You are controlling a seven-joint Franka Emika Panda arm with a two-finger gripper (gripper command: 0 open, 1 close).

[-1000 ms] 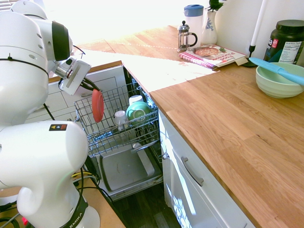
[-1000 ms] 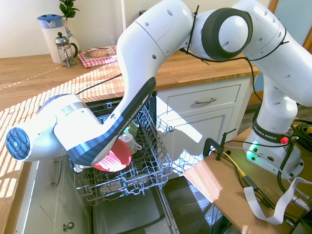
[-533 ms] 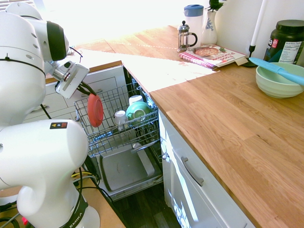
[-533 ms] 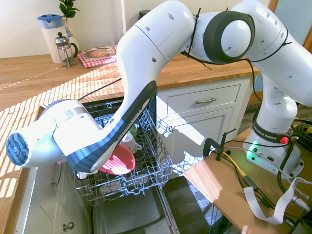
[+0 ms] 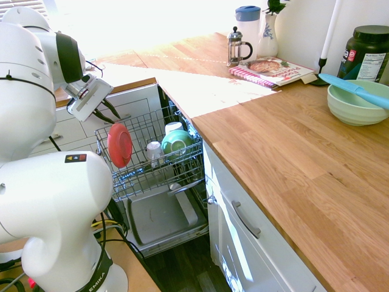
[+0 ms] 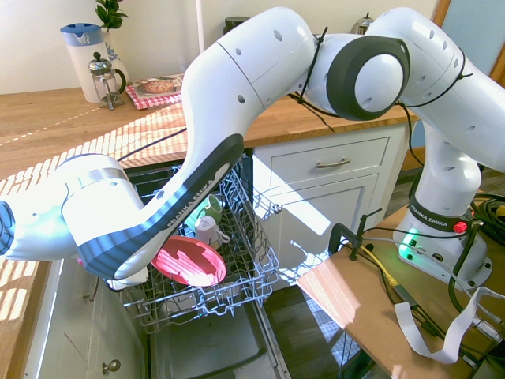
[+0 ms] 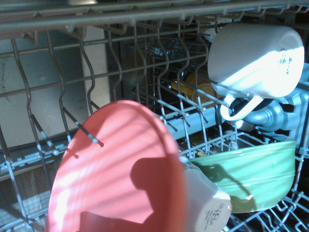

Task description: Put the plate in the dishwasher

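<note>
Two dark fingers of the claw (image 5: 108,109) stood parted and free, just above the plate (image 5: 120,145), no longer gripping it. That coral-red plate leaned on edge among the tines at the near end of the dishwasher's (image 5: 159,214) pulled-out wire rack (image 5: 152,164), apart from the fingers. In the second exterior view the plate (image 6: 188,261) lay tilted in the rack, partly behind the arm's forearm. The wrist view showed the plate (image 7: 116,174) close up, resting against the rack's tines. Beside it in the rack sat a white mug (image 5: 154,150), a green bowl (image 5: 177,141) and another white cup (image 5: 173,127). Further out, on the wooden tabletop (image 5: 292,158), stood a French press (image 5: 237,47), a book (image 5: 272,70) and a pale green bowl (image 5: 355,103) with a blue spatula (image 5: 354,89) across it.
</note>
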